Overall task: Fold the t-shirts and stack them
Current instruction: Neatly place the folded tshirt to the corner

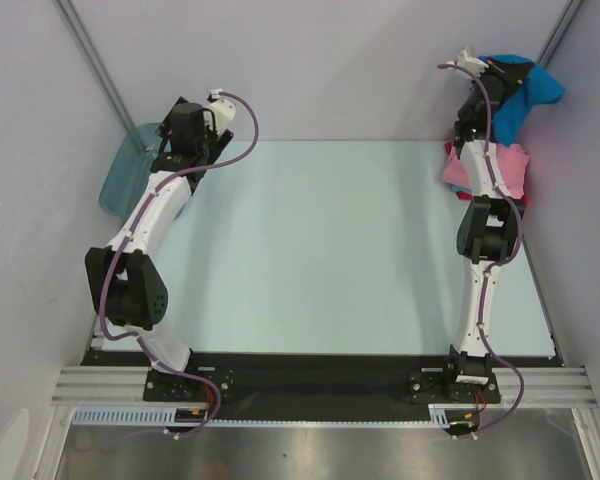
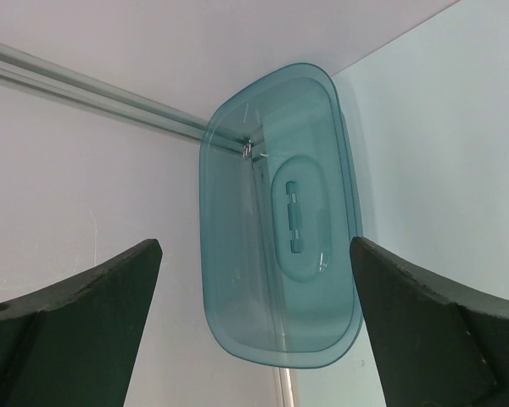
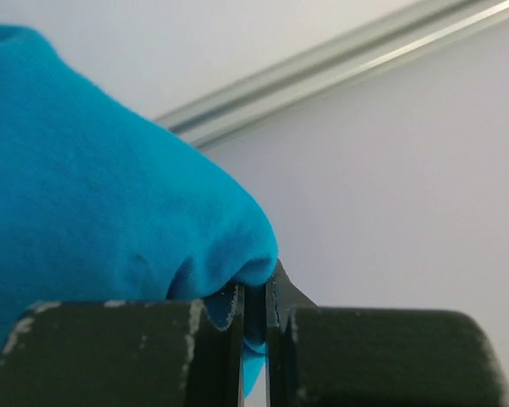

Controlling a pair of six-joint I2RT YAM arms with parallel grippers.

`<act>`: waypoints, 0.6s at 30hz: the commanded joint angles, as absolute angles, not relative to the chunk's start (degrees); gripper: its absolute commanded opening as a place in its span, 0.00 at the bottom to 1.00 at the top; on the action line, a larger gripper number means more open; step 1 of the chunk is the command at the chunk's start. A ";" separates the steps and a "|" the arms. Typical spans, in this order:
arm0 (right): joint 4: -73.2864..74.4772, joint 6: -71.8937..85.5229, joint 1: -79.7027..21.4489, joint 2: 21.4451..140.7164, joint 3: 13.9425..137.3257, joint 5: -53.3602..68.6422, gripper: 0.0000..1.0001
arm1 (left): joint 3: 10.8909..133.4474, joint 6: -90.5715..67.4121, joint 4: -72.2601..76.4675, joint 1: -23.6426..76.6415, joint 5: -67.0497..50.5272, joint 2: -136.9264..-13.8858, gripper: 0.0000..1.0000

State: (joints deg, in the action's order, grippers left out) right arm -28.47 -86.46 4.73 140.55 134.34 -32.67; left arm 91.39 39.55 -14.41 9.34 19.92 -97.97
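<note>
A bright blue t-shirt [image 1: 536, 90] hangs raised at the far right corner, above the table. My right gripper [image 1: 508, 78] is shut on a fold of it; the right wrist view shows the blue t-shirt [image 3: 93, 170] bulging out to the left of the right gripper [image 3: 254, 292]. Below it a pink t-shirt [image 1: 510, 165] lies crumpled on the table's far right edge, with a red edge [image 1: 449, 150] showing at its left. My left gripper [image 1: 165, 150] is at the far left, open and holding nothing, fingers [image 2: 93, 314] spread wide.
A translucent teal plastic tub [image 1: 128, 172] leans at the table's far left edge against the wall; in the left wrist view the tub [image 2: 276, 212] sits just ahead of the left gripper [image 2: 256, 244]. White walls with metal rails [image 3: 339, 59] close in the pale table [image 1: 320, 240].
</note>
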 commanded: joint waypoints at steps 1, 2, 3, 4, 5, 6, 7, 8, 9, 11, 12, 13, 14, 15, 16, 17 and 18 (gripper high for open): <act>-35.86 -89.03 7.99 141.40 141.93 -30.15 0.00 | 92.81 40.43 -12.66 9.93 20.83 -97.65 1.00; -35.69 -89.29 9.04 142.02 143.77 -29.28 0.00 | 92.73 40.60 -12.66 9.93 20.83 -97.65 1.00; -36.03 -89.47 9.57 142.47 143.96 -28.75 0.00 | 92.64 40.78 -12.66 9.93 20.92 -97.65 1.00; -37.17 -89.73 10.02 142.56 143.88 -28.22 0.00 | 92.72 40.96 -12.74 9.93 21.00 -97.65 1.00; -37.53 -89.74 10.45 142.73 143.62 -27.34 0.00 | 92.81 41.04 -12.74 9.93 21.01 -97.65 1.00; -37.44 -89.39 11.24 142.82 143.27 -27.16 0.00 | 92.99 41.31 -12.74 10.02 21.01 -97.73 1.00; -37.96 -88.69 11.51 142.82 142.91 -26.90 0.00 | 93.25 41.31 -12.83 10.02 21.09 -97.82 1.00; -38.23 -88.33 11.69 142.39 141.95 -26.55 0.00 | 93.43 41.48 -13.01 10.02 21.01 -98.00 1.00; -38.75 -88.07 11.86 141.95 140.55 -26.54 0.00 | 93.60 41.57 -13.09 10.11 21.01 -98.17 1.00; -38.24 -85.71 11.87 138.89 133.36 -26.54 0.00 | 94.22 41.83 -13.10 10.28 21.27 -98.52 1.00; -37.62 -84.39 11.69 137.65 130.63 -26.37 0.00 | 94.74 41.84 -13.18 10.37 21.36 -98.70 1.00; -37.18 -83.33 11.25 136.33 123.99 -26.02 0.00 | 95.01 41.84 -13.36 10.37 21.36 -98.88 1.00; -37.87 -82.02 10.81 134.23 121.75 -25.15 0.00 | 95.18 42.01 -13.45 10.55 21.36 -99.05 1.00; -37.62 -81.13 10.46 133.60 120.42 -25.22 0.00 | 95.53 42.10 -13.53 10.63 21.53 -99.23 1.00; -36.31 -80.08 9.68 132.64 119.11 -25.22 0.00 | 95.71 42.19 -13.62 10.72 21.71 -99.40 1.00; -34.21 -76.76 9.41 131.84 119.44 -24.96 0.00 | 95.80 42.27 -13.62 10.81 21.88 -99.40 1.00; -30.01 -74.81 9.14 130.44 120.57 -24.79 0.00 | 95.89 42.28 -13.71 10.81 21.88 -99.40 1.00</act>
